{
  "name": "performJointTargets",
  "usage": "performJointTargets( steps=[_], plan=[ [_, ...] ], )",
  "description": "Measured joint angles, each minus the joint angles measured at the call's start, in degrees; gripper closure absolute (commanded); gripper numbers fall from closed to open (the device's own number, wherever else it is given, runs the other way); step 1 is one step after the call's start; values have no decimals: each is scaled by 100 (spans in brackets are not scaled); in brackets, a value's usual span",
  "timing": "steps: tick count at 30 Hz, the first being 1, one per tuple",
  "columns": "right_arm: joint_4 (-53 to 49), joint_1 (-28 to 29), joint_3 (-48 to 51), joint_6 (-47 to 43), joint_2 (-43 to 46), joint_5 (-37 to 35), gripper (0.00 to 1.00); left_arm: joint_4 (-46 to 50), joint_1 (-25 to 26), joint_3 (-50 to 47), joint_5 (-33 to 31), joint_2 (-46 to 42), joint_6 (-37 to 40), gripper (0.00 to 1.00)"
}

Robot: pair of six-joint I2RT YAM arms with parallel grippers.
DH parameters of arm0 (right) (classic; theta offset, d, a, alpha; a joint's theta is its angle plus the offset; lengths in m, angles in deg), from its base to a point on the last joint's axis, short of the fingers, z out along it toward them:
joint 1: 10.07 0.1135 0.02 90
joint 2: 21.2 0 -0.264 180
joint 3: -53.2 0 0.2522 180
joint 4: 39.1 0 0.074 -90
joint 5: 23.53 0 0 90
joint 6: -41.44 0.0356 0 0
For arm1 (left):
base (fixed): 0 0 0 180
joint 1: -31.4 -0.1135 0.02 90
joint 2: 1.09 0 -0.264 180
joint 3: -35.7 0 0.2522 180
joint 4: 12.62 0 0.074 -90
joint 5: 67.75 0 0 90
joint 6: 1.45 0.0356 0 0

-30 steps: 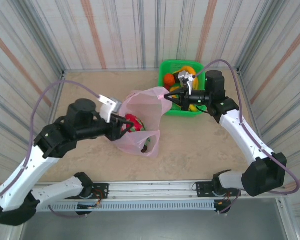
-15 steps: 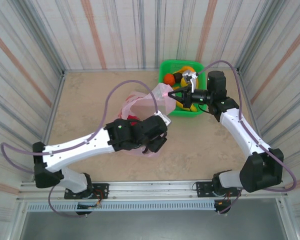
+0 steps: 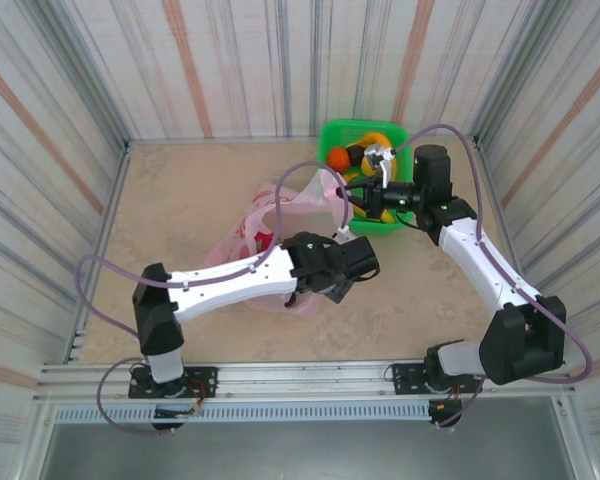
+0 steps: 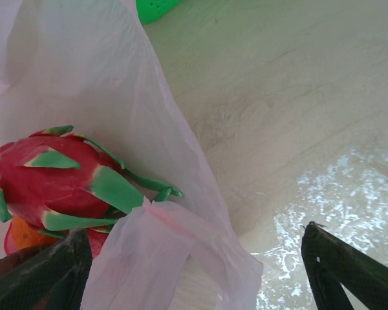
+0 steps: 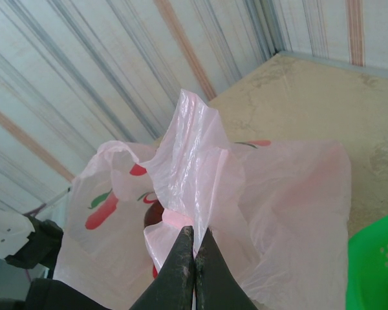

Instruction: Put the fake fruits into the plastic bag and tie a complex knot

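The pink plastic bag (image 3: 270, 225) lies mid-table with its mouth held up. My right gripper (image 3: 346, 192) is shut on a bunched edge of the bag film (image 5: 194, 194), its fingertips (image 5: 184, 255) pressed together. Inside the bag I see a red-pink dragon fruit with green scales (image 4: 48, 177) and a dark maroon piece (image 5: 152, 213). My left gripper (image 4: 194, 278) is open at the bag's front right side (image 3: 358, 266). Its fingers (image 4: 45, 278) stand far apart, with a loose lobe of film (image 4: 161, 252) between them. More fake fruits (image 3: 338, 157) sit in the green basket (image 3: 380, 226).
The green mesh basket stands at the back right, right behind my right gripper, and its corner (image 4: 155, 8) shows past the bag. Striped walls close in the table on three sides. Bare tabletop (image 3: 180, 190) lies left of the bag, more (image 3: 420, 290) at front right.
My left arm has swung right across the front of the bag, and its jaws have spread wider. The right gripper has kept its hold on the bag edge.
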Motion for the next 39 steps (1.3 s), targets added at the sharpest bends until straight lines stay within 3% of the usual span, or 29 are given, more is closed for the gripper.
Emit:
performJointTargets(
  steps=[5,9,11,18,23,34,39],
  plan=[
    [2,0,11,0,0,0,100,280,0,155,-243,341,-122,15],
    [2,-4,17,0,0,0,100,439,-4,155,-422,481,-177,22],
    [0,-11,24,0,0,-2,100,485,-9,155,-501,494,-219,30],
    [0,-76,44,0,0,-26,100,568,-66,155,-675,492,-310,80],
    [0,-103,44,33,13,-44,100,507,-66,61,-717,251,-234,98],
    [173,-122,26,710,177,-109,100,-179,-81,-518,-748,-2085,577,100],
    [297,-122,-247,1333,243,-116,100,-807,-389,-1001,-584,-3329,1283,100]
  ],
)
